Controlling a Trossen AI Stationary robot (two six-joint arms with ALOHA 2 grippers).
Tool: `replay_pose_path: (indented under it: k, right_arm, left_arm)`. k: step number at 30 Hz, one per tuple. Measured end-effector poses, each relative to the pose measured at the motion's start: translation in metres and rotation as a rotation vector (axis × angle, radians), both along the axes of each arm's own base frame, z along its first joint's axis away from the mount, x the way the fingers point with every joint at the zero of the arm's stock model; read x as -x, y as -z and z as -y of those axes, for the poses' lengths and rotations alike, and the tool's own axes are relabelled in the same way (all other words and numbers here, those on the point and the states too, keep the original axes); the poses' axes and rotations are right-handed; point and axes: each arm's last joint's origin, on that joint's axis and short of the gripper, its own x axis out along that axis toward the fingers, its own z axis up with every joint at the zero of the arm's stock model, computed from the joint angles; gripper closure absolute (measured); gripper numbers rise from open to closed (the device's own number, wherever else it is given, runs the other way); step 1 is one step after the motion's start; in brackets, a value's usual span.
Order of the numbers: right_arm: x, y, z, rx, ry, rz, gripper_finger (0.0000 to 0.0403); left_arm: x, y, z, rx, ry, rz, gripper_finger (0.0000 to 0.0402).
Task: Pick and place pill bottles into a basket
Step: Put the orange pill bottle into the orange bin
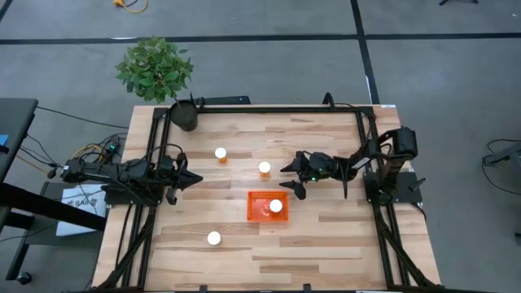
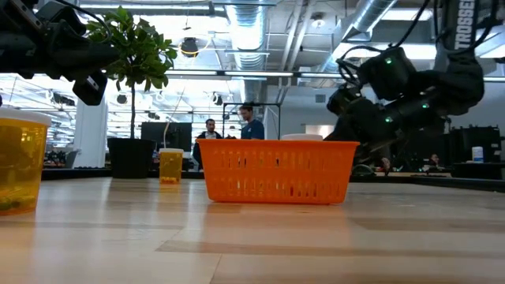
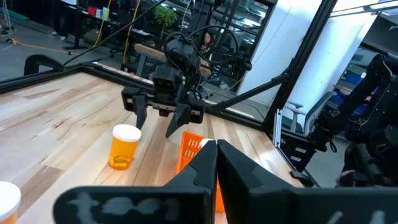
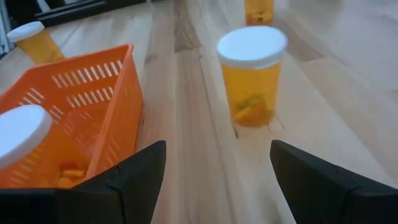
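A: Hovering right claw (image 4: pixel 217 168), fingers wide apart and empty, beside basket (image 4: pixel 93 99); one bottle (image 4: pixel 22 134) already inside. Next bottle (image 4: pixel 252 74) stands just ahead on the table (image 4: pixel 348 93).

B: Risk?

A: Off-centre approach tips it, or a finger clips the basket. Left claw (image 1: pixel 189 181) parked closed, far side.

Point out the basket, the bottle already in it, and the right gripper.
basket (image 1: pixel 257 208): high view, bare floor left of the bottle.
bottle in the basket (image 1: pixel 276 207): high view, white cap.
right gripper (image 1: pixel 291 181): high view, midway between open fingertips.
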Motion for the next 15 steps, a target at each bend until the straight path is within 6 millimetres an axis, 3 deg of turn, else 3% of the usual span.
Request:
replay_pose_path:
  k: [15]
  right_arm:
    - [-0.029, -0.009, 0.031, 0.027, 0.000, 0.063, 0.0121]
  left_arm:
    - [0.000, 0.000, 0.000, 0.000, 0.000, 0.000, 0.0402]
